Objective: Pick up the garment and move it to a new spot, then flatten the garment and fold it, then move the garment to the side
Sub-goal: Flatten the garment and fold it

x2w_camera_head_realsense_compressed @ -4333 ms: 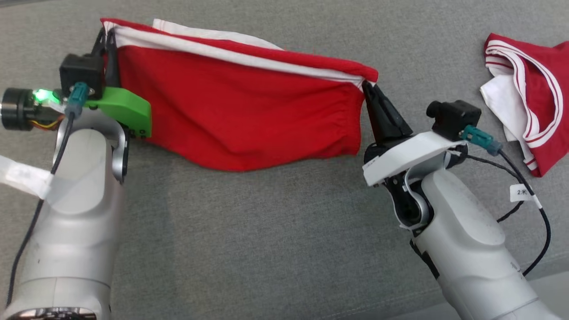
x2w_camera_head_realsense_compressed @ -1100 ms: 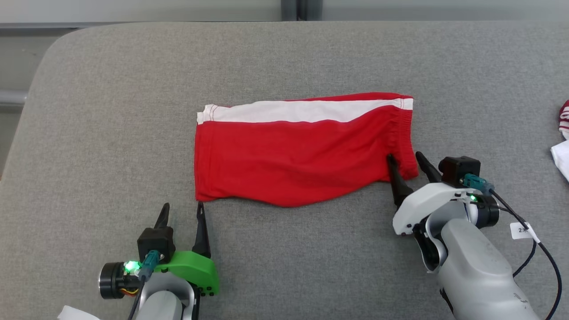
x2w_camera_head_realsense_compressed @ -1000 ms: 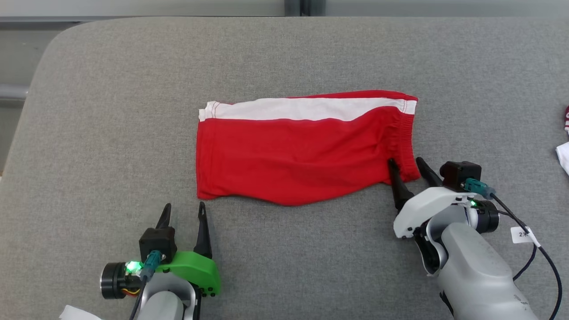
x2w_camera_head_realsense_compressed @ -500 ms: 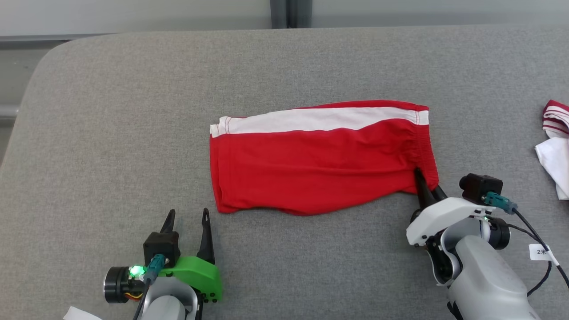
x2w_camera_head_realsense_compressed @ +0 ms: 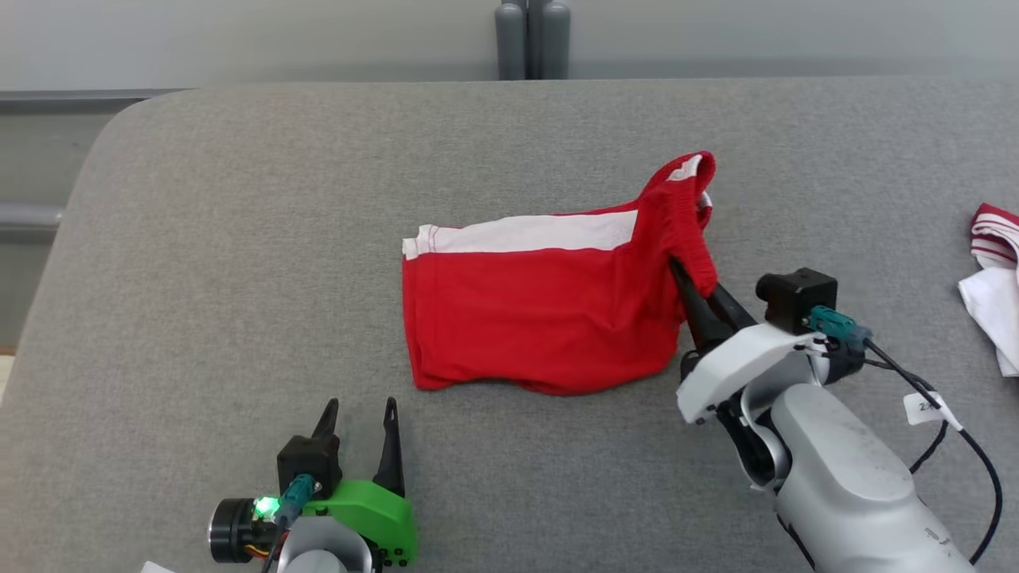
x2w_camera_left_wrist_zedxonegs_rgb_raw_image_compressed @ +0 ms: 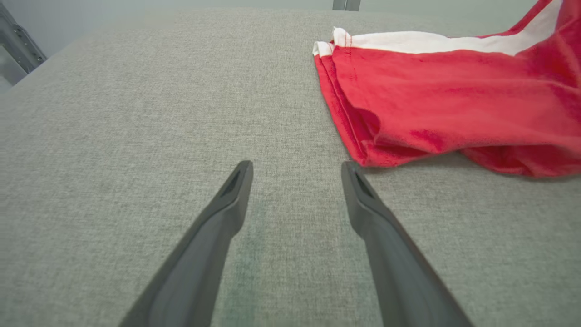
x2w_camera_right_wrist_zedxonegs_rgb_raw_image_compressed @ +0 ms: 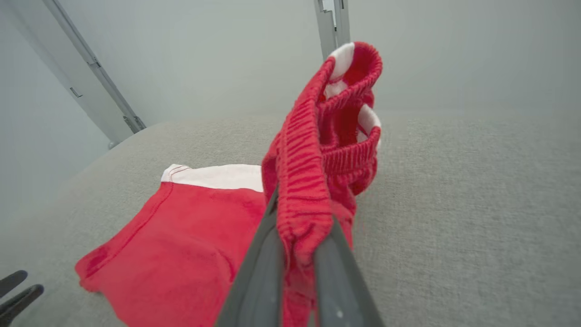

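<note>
While your right gripper (x2w_camera_head_realsense_compressed: 692, 280) is pinching the elastic waistband (x2w_camera_head_realsense_compressed: 683, 208) at the right end of the red garment (x2w_camera_head_realsense_compressed: 541, 318), that end is hanging clear of the grey worktop (x2w_camera_head_realsense_compressed: 239, 239), the rest lying mid-worktop. It is looking light, soft and floppy, so be taking it by hems and corners. Your left gripper (x2w_camera_head_realsense_compressed: 358, 415) is sitting spread by its near-left corner.

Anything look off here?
Nothing faulty. The red shorts lie flat except the waistband end, pinched in the right hand and lifted off the grey surface. A second red-and-white garment lies crumpled at the right edge.
</note>
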Robot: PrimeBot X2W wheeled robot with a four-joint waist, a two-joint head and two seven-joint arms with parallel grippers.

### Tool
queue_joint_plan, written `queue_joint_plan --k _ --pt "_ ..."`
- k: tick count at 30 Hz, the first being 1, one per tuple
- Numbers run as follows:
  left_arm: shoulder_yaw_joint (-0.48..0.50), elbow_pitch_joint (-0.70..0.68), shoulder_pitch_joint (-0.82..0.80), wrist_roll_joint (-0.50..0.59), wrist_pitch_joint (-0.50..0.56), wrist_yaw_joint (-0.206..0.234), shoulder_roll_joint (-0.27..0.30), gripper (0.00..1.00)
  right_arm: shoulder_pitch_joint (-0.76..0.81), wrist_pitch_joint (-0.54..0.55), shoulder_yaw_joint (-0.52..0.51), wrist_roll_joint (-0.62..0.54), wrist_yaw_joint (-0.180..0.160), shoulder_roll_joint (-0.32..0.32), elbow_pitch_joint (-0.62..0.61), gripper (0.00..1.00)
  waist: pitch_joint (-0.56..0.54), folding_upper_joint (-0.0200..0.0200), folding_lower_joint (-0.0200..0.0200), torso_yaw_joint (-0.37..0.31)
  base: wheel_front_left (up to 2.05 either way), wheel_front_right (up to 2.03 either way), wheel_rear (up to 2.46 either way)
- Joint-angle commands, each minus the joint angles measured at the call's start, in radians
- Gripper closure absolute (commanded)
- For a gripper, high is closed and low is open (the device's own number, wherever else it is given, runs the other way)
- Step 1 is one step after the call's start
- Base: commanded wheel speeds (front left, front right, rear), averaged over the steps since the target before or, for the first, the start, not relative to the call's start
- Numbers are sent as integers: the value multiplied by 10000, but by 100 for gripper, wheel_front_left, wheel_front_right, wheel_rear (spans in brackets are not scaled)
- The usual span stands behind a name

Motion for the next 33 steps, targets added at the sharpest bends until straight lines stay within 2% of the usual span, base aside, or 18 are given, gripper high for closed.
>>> queue_joint_plan --k 1,7,11,15,16,17,18,21,25,28,33 --pt "-62 -28 147 -66 1 59 51 0 -139 5 279 110 -1 -1 -24 100 -108 0 0 469 0 0 0" --pt "-492 -166 174 -311 1 173 45 0 -709 162 1552 379 -1 148 369 100 -120 0 0 1616 0 0 0" --pt "-760 -304 107 -369 1 182 47 0 -1138 124 1902 453 -1 317 969 100 -46 0 0 2330 0 0 0" --pt "-1046 -458 -16 -578 1 195 44 0 -1518 58 2051 42 -1 525 1790 100 38 0 0 2824 0 0 0" --pt "-1122 -486 -65 -609 1 222 44 0 -1597 36 2089 -33 -1 585 1984 55 51 0 0 2903 0 0 0" --pt "-1182 -497 -96 -629 1 251 43 0 -1626 29 2117 34 -1 653 2066 22 54 0 0 2949 0 0 0" --pt "-1222 -519 -122 -627 1 290 45 0 -1657 6 2174 111 -1 716 2106 0 53 0 0 2971 0 0 0" --pt "-1248 -576 -167 -584 1 345 43 0 -1604 -10 2419 371 -1 764 1982 0 34 0 0 2832 0 0 0" --pt "-1039 -646 -241 -381 1 383 43 0 -1391 -8 1989 221 -5 701 1622 0 -22 0 0 2273 0 0 0" --pt "-820 -763 -265 -232 1 397 43 0 -1007 -6 906 -379 -5 460 1335 0 -77 0 0 1717 0 0 0" --pt "-349 -1040 -298 235 1 448 45 0 -63 -9 -1270 -1730 -3 424 633 0 -132 0 0 780 0 0 0"
